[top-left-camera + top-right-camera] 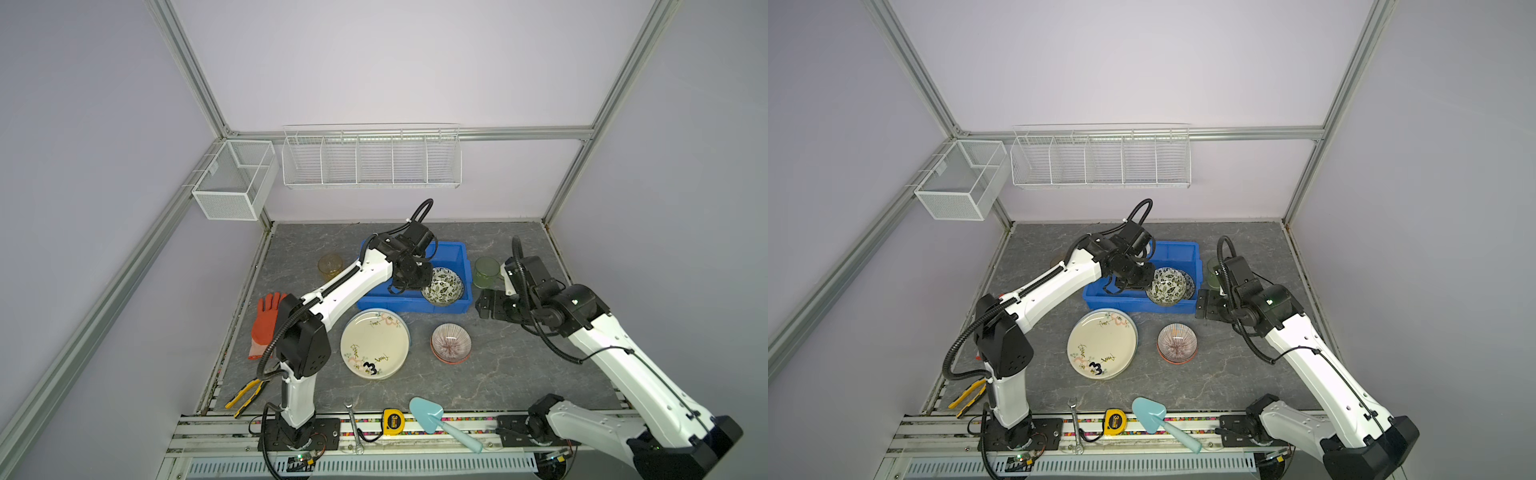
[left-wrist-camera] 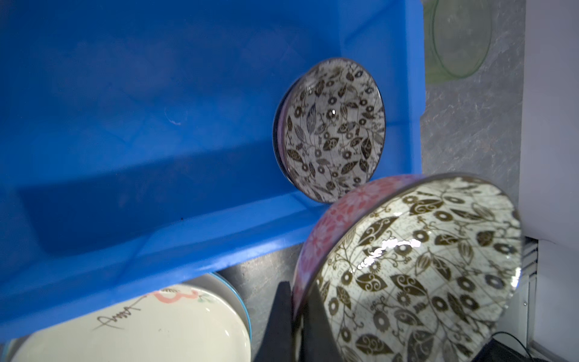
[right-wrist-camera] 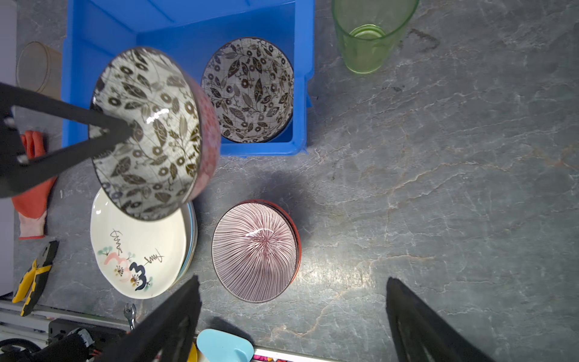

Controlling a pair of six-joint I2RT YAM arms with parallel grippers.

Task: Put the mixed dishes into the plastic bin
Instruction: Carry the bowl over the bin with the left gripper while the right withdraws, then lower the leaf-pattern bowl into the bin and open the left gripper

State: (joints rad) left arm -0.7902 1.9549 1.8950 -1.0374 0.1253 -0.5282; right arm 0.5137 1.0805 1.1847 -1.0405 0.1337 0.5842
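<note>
one leaf bowl (image 3: 247,91) lies in bin (image 3: 181,18); your left gripper (image 3: 123,131) clamps a second bowl (image 3: 147,141), right gripper (image 3: 293,279) gapes empty; plates (image 3: 138,250), cups (image 3: 369,40) sit outside.

Soft, even light fills both top views, while the wrist views show white glare on the nearer leaf-patterned bowl (image 2: 407,269), a blurred green glass cup (image 2: 457,37) and dim shadows across the worktop (image 3: 438,188).

Pale lilac walls (image 1: 395,62) w/ alu frame (image 1: 519,133), white wire baskets (image 1: 370,160), grey marbled tabletop (image 1: 519,365).
</note>
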